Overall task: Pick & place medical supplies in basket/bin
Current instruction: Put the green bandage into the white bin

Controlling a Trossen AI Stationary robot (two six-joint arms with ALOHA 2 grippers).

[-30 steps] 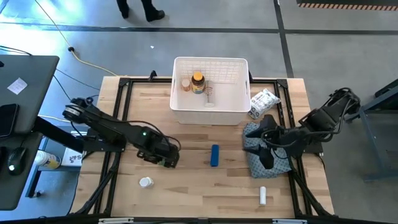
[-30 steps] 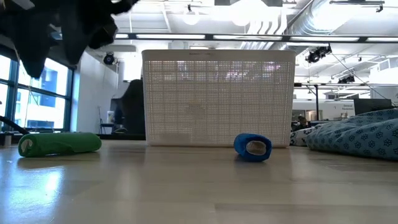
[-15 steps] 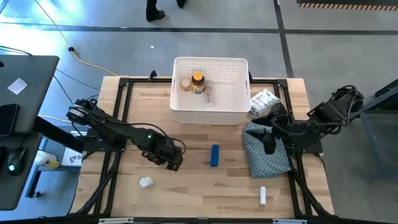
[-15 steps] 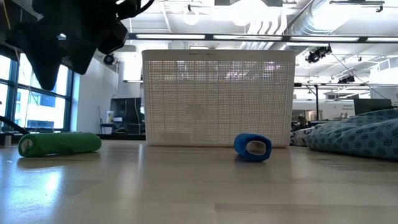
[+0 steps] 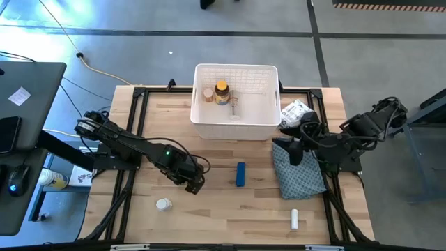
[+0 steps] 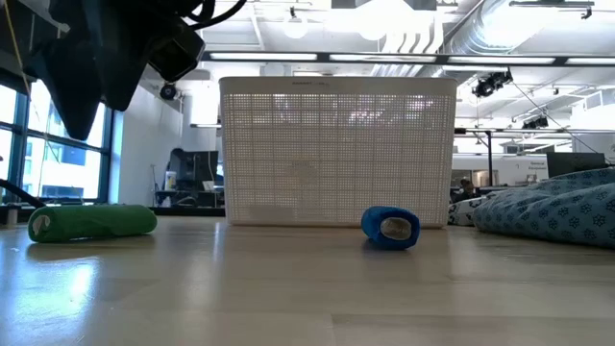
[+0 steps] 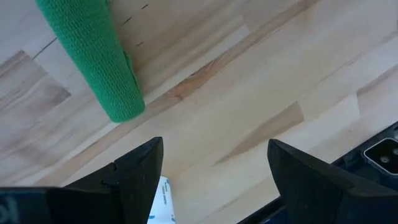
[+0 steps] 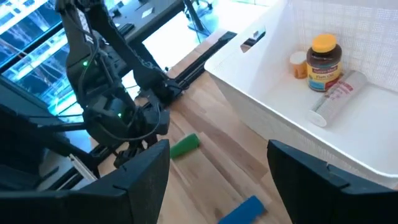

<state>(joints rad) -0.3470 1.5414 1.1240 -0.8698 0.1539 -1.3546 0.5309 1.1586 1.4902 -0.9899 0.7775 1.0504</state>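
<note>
Hardly any legible text, brand, number or sign anywhere. Red-and-white label on amber bottle with yellow cap in white bin: large print reads "Fish Oil". Printed packet on table: markings unreadable.

A: Where does the overhead camera sit?
B: High up in front of the white bin, looking down on the whole worktop.
A: And the low one?
B: At worktop height, facing the bin's lattice wall, with the room behind it.
A: The wrist cameras?
B: The left looks down closely at the green roll. The right looks across into the bin. Both see that roll.
</note>
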